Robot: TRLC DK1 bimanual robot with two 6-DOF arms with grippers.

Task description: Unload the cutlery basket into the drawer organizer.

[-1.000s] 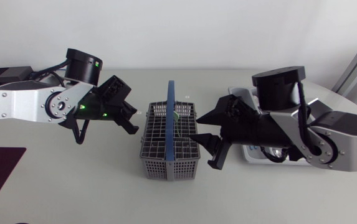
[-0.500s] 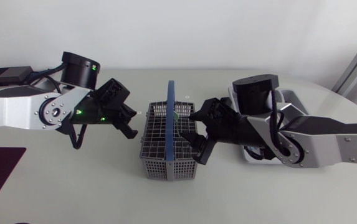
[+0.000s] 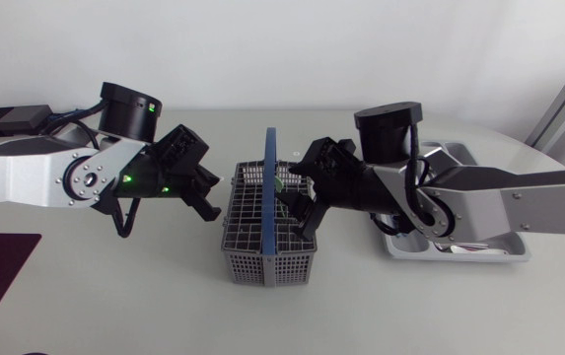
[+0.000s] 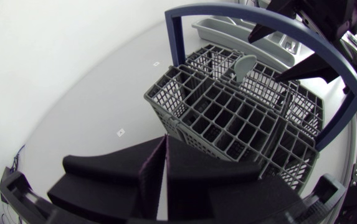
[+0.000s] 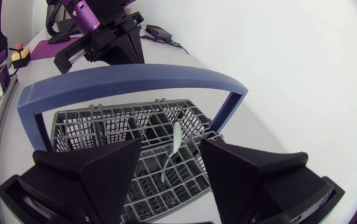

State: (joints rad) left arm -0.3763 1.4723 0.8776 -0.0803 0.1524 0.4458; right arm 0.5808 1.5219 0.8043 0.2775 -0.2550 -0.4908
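A pale matte table (image 3: pixel 114 306) carries a grey plastic lattice cutlery basket (image 3: pixel 247 222) with a blue arched handle (image 3: pixel 268 187). A pale green utensil (image 5: pixel 176 138) stands inside the basket. The left gripper (image 4: pixel 166 142), fingers together, sits just beside the basket's left rim. The right gripper (image 3: pixel 300 202), fingers apart, hangs over its right half. A grey compartmented drawer organizer (image 3: pixel 457 153) lies to the right.

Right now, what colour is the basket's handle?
Blue. The handle arches over the grey basket; clearest in the right wrist view.
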